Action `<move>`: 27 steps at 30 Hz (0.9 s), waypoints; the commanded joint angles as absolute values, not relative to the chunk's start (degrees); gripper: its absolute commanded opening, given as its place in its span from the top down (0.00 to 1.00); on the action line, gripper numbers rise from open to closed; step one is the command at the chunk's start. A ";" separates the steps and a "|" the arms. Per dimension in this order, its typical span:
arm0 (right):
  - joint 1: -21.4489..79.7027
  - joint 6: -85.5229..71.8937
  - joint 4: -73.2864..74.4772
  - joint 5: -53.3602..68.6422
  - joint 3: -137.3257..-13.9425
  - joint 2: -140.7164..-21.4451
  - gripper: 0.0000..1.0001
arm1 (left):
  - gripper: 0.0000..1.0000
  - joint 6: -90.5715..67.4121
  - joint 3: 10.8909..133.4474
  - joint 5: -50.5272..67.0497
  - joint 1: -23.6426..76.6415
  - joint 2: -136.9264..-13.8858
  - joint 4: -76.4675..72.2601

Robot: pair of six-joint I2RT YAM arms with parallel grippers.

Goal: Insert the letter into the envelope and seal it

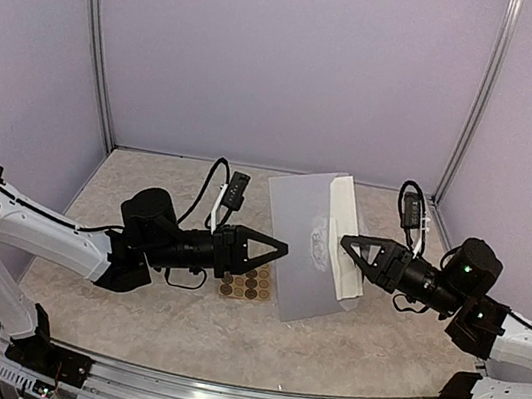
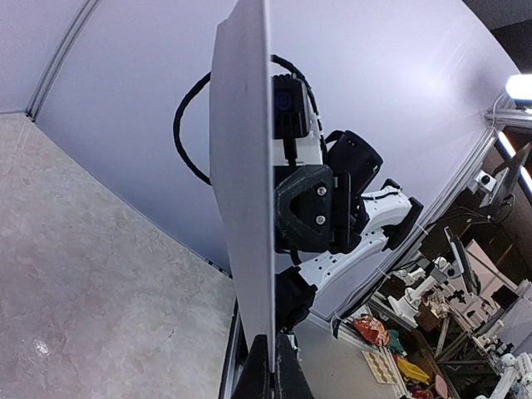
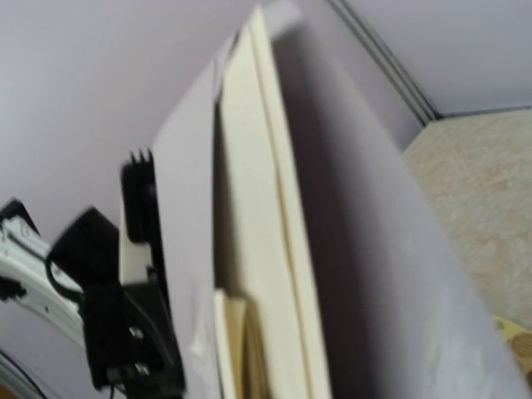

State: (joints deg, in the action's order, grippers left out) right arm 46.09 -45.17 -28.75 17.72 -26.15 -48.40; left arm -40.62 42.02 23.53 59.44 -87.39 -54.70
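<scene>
Beige tabletop (image 1: pixel 127 309), envelope (image 1: pixel 300 251) raised between your grippers.
Left gripper (image 1: pixel 284 250) clamps its left edge; right gripper (image 1: pixel 345 244) sits at the cream letter (image 1: pixel 344 207), jaw state unclear.

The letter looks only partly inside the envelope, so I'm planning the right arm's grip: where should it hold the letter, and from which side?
Probably the cream strip of the letter that sticks out past the right edge of the envelope, approached from the right with the jaws across its thin faces. The rest is hidden inside, and the left gripper pinches the opposite edge.
</scene>
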 commanded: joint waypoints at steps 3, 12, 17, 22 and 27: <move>45.55 -41.38 -19.26 22.24 -28.78 -48.18 0.71 | 1.00 -39.11 41.53 24.96 59.16 -85.33 -55.20; 43.11 -41.78 -16.88 22.62 -27.60 -44.62 0.77 | 1.00 -39.16 40.78 25.42 59.13 -84.30 -54.89; 42.69 -41.38 -16.52 24.84 -27.81 -44.99 0.89 | 1.00 -39.09 40.91 25.55 59.09 -83.95 -54.50; 42.71 -41.66 -18.77 27.88 -27.89 -46.29 1.00 | 1.00 -38.94 41.34 25.67 59.15 -84.24 -54.32; 42.65 -43.60 -23.97 30.94 -27.33 -48.31 1.00 | 0.96 -39.06 41.96 25.89 59.15 -85.44 -54.23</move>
State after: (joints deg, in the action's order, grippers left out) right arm 42.98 -42.28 -19.20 27.27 -27.49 -46.98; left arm -39.97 41.36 24.91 59.18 -85.45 -53.93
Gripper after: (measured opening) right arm 0.002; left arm 0.010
